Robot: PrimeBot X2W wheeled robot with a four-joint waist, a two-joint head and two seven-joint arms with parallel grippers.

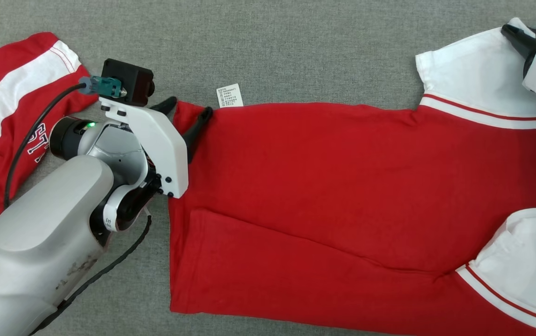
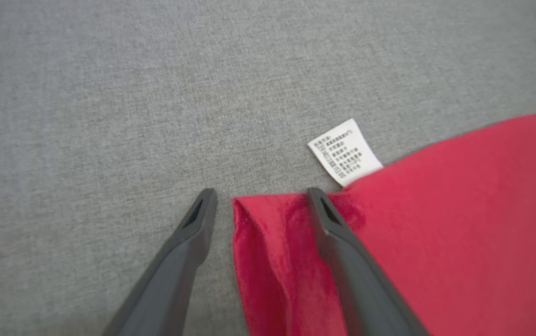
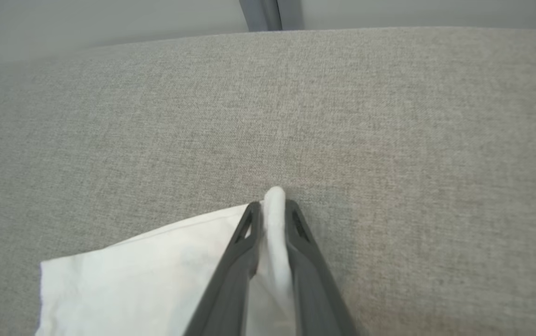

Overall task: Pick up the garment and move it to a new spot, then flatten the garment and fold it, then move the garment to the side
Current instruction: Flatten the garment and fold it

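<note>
On table [image 1: 295, 46], garment [image 1: 319, 186] crosswise; sleeves [image 1: 473, 79] rightward

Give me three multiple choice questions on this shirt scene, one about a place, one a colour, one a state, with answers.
1. The care label lies: A) on the grey surface beside the red shirt; B) on a sleeve; C) hidden inside the shirt.
2. The sleeves are: A) blue; B) white; C) black.
3. The right gripper is: A) wide open; B) shut on nothing; C) shut on sleeve cloth.
Answers: A, it pokes out past the red edge; B, both show white; C, a white fold sits pinched between its fingers.
</note>
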